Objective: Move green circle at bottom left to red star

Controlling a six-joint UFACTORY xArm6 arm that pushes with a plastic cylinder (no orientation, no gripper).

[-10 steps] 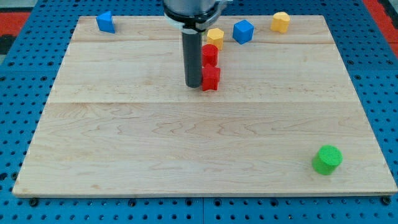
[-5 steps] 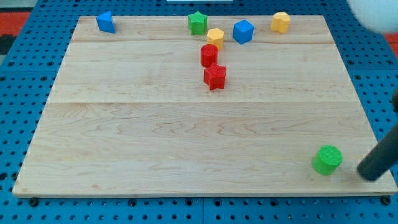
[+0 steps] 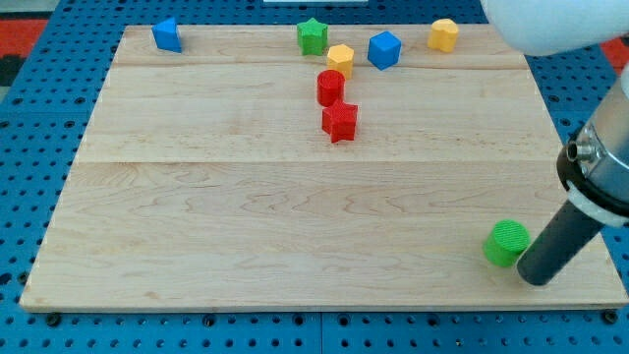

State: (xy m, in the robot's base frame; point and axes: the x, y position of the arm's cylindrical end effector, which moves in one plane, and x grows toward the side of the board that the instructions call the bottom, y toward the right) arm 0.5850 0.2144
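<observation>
My tip [image 3: 536, 278] touches the green circle [image 3: 506, 242] from the view's lower right, far from the red star [image 3: 340, 122].

No readable txt, labels, brands, nos. or signs anywhere: wooden board [image 3: 246, 216], blocks & blue pegboard surround [image 3: 29, 147] all plain.

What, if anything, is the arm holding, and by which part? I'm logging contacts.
Nothing is held. My tip sits against the green circle, at its lower side toward the view's right.
</observation>
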